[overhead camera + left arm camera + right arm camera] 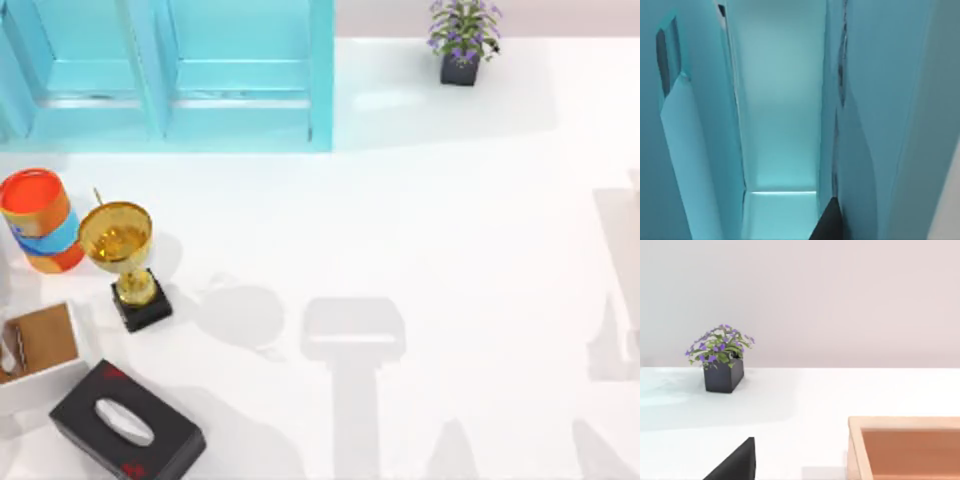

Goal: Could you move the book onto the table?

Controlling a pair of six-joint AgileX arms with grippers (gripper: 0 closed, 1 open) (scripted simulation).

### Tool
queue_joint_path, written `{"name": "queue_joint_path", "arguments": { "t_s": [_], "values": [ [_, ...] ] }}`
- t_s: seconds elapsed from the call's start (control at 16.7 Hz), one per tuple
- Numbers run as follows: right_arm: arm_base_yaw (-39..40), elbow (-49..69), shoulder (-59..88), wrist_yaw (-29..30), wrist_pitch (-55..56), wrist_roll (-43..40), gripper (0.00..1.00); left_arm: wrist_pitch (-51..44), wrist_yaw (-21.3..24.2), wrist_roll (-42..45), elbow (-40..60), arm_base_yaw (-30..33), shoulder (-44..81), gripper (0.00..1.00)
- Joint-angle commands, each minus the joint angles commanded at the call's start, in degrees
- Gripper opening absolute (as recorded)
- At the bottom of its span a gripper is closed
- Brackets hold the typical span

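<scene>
**Q:** Where's the book, and is either arm on it?

**A:** You won't find it lying on the tabletop [450, 250]. The left gripper [829, 226] is inside the turquoise shelf cabinet [240, 80] at the far left. Everything around it is teal, so I cannot tell book cover from cabinet wall. My judgement is that the book stands in there, which is why that arm is reaching in.

**Q:** Jaws?

**A:** Cannot tell, on either arm. Don't log a grasp.

**Q:** And the right arm?

**A:** The right gripper [735, 462] hangs low over the tabletop, facing the potted plant [720, 357] at the far edge. A wooden box [905, 445] sits beside it. It looks parked, well apart from the cabinet.

**Q:** Where to set the book down?

**A:** The left side is crowded with the trophy [125, 260], the orange canister [40, 220] and the black tissue box [125, 425]. The bare middle is likely the safest spot.
</scene>
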State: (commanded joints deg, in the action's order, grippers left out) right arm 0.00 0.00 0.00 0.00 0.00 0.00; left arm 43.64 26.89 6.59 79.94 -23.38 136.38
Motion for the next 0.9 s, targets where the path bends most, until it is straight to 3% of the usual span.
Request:
{"name": "queue_joint_path", "arguments": {
  "t_s": [0.42, 0.9],
  "values": [
    [0.00, 0.00, 0.00, 0.00, 0.00, 0.00, 1.00, -4.89, 2.60, 1.22, -3.22, -1.58, -6.72, 0.00],
    [0.00, 0.00, 0.00, 0.00, 0.00, 0.00, 1.00, -24.12, 11.04, 4.30, -15.38, -11.60, -41.67, 0.00]
  ]
}}
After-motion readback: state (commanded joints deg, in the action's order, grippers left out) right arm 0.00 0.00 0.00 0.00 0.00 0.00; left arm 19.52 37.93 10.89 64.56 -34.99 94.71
